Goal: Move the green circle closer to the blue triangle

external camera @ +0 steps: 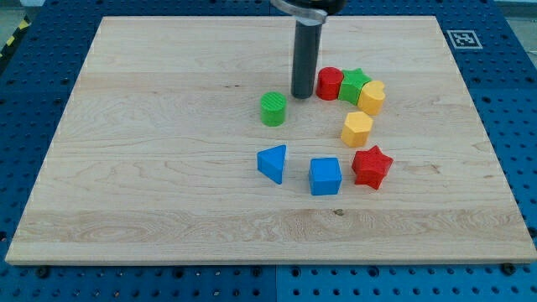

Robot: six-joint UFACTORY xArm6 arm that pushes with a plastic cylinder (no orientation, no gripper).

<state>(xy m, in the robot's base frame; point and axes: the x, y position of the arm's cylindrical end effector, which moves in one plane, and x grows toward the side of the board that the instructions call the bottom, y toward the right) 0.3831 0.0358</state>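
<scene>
Rod only, no jaws to read. My tip (pixel 302 96) sits just up-right of the green circle (pixel 273 109), apart; blue triangle (pixel 273 162) lies below; red block (pixel 329 83) just right.

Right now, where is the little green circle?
The green circle sits near the board's middle, just above the blue triangle in the camera view. My tip stands close by on its upper right, apart from it.

Green circle (pixel 273 109), blue triangle (pixel 273 162), pale wood-grain board (pixel 151 168), dark rod (pixel 304 59).
</scene>
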